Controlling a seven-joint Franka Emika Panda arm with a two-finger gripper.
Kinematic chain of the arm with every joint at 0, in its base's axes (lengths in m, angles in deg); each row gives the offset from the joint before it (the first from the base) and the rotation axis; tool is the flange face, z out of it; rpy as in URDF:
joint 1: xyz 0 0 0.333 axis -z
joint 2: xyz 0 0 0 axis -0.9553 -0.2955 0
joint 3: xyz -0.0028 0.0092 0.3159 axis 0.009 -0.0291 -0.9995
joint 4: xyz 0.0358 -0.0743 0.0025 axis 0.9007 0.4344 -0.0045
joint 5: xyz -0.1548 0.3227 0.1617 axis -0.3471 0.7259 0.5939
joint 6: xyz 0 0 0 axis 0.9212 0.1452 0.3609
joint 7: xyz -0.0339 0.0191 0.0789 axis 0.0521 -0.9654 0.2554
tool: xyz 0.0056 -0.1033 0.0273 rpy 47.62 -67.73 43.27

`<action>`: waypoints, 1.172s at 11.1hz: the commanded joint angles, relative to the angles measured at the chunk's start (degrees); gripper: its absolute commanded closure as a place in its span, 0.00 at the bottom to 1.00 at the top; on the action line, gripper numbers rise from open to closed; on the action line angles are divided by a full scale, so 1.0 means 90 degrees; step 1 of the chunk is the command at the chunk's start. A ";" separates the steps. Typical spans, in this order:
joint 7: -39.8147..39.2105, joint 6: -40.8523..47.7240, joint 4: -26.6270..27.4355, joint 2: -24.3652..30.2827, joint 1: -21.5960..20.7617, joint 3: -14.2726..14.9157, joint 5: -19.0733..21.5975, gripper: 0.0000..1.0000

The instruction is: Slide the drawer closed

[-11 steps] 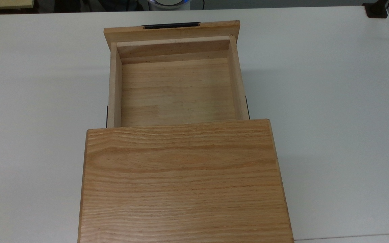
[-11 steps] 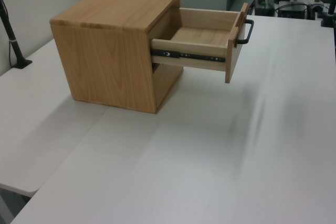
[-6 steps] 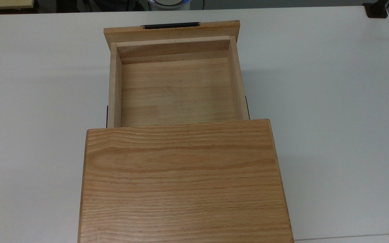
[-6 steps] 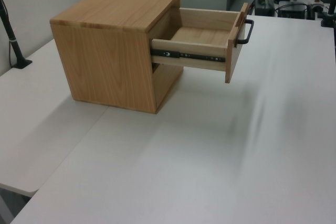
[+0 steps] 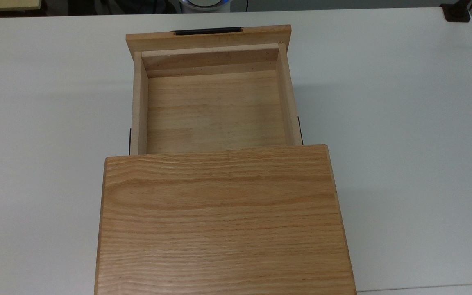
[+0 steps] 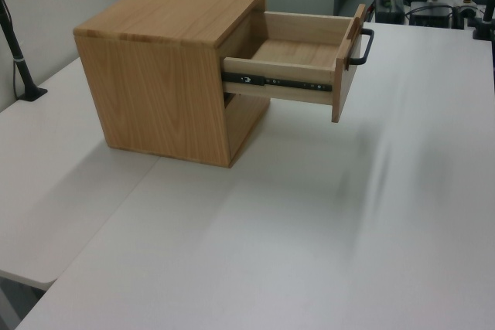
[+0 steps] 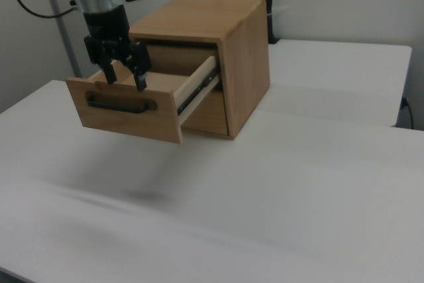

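Although the cabinet [image 5: 224, 221] covers the lower middle of the top view, the drawer [image 5: 213, 110] is clearly seen pulled far out of it toward the far edge of the white surface [image 5: 404, 123]. The drawer is a shallow box of light wood with nothing inside. Its wide front panel lies close to the far edge, and the thin black bar handle [image 5: 207, 30] runs along the outside of this panel. No brand, label or writing can be read on the wood.

In the left view, the cabinet [image 6: 166, 75] stands near the left edge of the surface [image 6: 309, 237], and the drawer [image 6: 305, 56] sticks out of its upper part to the left view's right, hanging above the surface without touching it. A black metal slide rail [image 6: 274, 81] runs along the side of the drawer, and the handle [image 6: 362, 45] stands out from the front panel. The small marks on the rail are not readable.

In the right view, the drawer [image 7: 142, 101] comes out of the cabinet [image 7: 222, 51] toward the right view's left. The gripper [image 7: 123, 79] hangs from above, out in front of the front panel, higher than the drawer. Its two black fingers [image 7: 140, 74] point down and are spread apart, holding nothing. They do not touch the panel.
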State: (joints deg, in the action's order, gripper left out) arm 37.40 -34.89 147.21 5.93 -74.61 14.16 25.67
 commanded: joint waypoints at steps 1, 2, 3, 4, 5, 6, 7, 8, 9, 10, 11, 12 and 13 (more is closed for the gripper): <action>-0.0143 0.0300 -0.0069 0.0016 -0.0015 0.0033 0.0232 0.76; -0.0144 0.0320 -0.0059 0.0006 -0.0015 0.0033 0.0310 0.98; -0.0144 0.0349 0.0009 0.0006 -0.0015 0.0023 0.0456 1.00; -0.0144 0.0350 0.0038 -0.0004 -0.0035 0.0003 0.0554 1.00; -0.0173 0.0330 0.0155 -0.0023 -0.0093 -0.0045 0.0575 1.00; -0.0357 0.0311 0.0243 -0.0052 -0.0151 -0.0123 0.0575 1.00; -0.0620 0.0291 0.0311 -0.0120 -0.0162 -0.0211 0.0575 1.00; -0.0680 0.0272 0.0302 -0.0256 -0.0162 -0.0328 0.0575 1.00; -0.0681 0.0242 0.0293 -0.0345 -0.0171 -0.0445 0.0575 1.00; -0.0661 0.0126 0.0292 -0.0461 -0.0278 -0.0494 0.0575 1.00; -0.0632 0.0009 0.0283 -0.0617 -0.0453 -0.0495 0.0575 1.00; -0.0593 -0.0137 0.0254 -0.0803 -0.0542 -0.0495 0.0575 1.00; -0.0525 -0.0351 0.0234 -0.0940 -0.0659 -0.0495 0.0565 1.00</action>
State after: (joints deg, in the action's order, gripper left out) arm 32.67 -34.46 149.82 0.34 -78.24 9.36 30.31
